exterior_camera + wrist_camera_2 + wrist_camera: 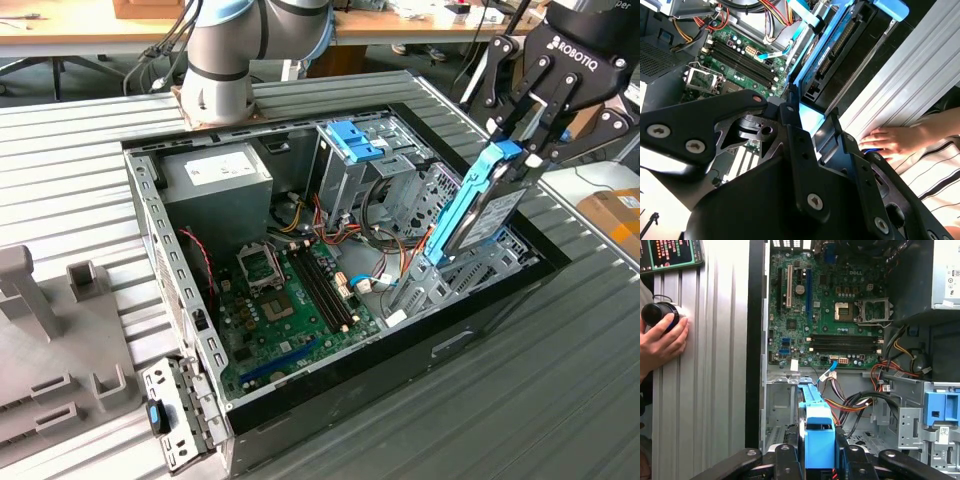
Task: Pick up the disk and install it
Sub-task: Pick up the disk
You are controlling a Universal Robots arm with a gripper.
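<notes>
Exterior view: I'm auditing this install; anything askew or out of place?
The disk stands steeply tilted, its lower end in the drive bay, its blue top clamped by the gripper. A person's hand rests on the table beside the case.

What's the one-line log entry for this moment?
gripper: shut on disk | disk: tilted, lower end at drive bay in case | person's hand: resting on table beside case

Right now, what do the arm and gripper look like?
The arm is silver-grey tubular metal with a light blue joint cap. The gripper is matte black with white lettering on its body. Its fingers are flat bar linkages pinned with silver screws.
</notes>
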